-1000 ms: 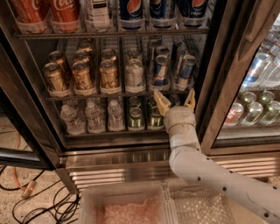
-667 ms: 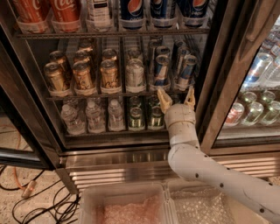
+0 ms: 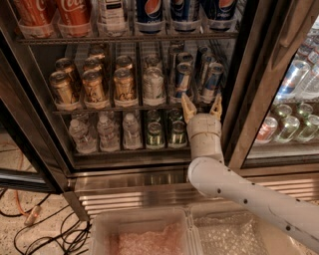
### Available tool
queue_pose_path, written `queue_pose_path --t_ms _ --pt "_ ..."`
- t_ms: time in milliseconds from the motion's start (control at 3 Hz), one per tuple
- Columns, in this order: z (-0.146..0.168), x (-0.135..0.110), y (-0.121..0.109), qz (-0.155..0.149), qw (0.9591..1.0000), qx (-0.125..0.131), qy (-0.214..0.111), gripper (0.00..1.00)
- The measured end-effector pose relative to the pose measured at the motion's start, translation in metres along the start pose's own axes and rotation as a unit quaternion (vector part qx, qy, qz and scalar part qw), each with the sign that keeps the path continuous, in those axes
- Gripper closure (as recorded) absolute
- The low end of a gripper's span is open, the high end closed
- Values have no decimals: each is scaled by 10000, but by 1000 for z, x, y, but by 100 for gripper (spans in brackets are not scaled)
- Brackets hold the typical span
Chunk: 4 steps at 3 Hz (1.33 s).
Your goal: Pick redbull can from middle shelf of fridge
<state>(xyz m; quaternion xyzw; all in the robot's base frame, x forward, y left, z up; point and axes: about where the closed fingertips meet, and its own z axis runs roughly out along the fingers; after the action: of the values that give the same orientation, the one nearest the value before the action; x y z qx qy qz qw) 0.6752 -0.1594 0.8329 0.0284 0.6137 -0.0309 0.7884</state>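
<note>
The fridge (image 3: 249,89) stands open in front of me. Its middle shelf (image 3: 99,108) holds gold cans on the left, a pale silver can, then slim blue-and-silver redbull cans at the right. The nearest redbull can (image 3: 212,82) stands at the front right, another (image 3: 182,79) just left of it. My gripper (image 3: 201,107) is open, its two tan fingers pointing up at the shelf's front rail, just below and between these two redbull cans. It holds nothing.
The top rack holds cola and Pepsi cans (image 3: 149,12). The bottom rack holds water bottles (image 3: 107,132) and green cans (image 3: 155,134). A ribbed steel base (image 3: 134,191) runs below. A clear bin (image 3: 144,234) sits in front. Cables (image 3: 30,214) lie on the floor at left.
My gripper has moved a little closer to the middle shelf's front rail, still open.
</note>
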Motion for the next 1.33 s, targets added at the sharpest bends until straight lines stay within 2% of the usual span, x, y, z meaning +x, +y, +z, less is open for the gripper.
queue_pose_path --t_ms 333,1333 --pt "10 2 -5 -13 9999 142 -36 36" --pt "31 7 -22 -104 9985 525 -95 35"
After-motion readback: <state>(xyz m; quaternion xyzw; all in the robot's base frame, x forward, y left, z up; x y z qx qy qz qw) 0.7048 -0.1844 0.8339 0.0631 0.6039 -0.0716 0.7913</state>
